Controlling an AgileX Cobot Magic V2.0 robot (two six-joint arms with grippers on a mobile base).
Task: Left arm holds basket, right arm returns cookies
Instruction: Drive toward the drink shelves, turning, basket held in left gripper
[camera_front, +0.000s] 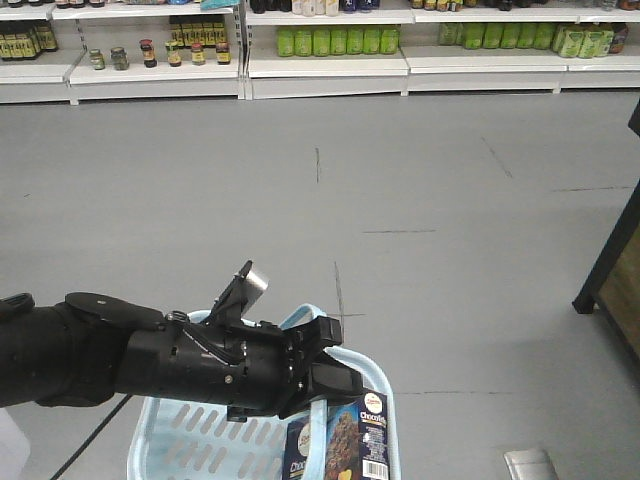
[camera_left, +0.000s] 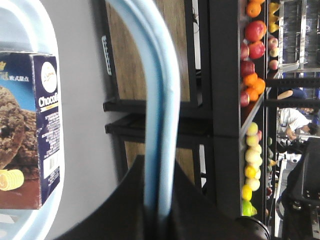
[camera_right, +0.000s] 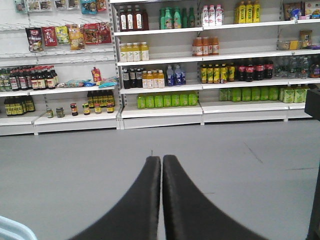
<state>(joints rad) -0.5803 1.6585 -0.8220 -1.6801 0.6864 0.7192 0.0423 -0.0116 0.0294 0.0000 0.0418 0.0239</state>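
On the left, the black left arm (camera_front: 90, 355) sticks out over the grey floor (camera_front: 450, 200). The left gripper (camera_front: 335, 357) has its jaws shut tight on the pale handle (camera_left: 161, 100) of the blue basket (camera_front: 165, 440). The cookies (camera_front: 345, 440) box stands inside the basket, on its right side. The right gripper (camera_right: 161, 195) holds nothing, its jaws pressed together. It faces far shelves (camera_right: 160, 111) full of drink bottles.
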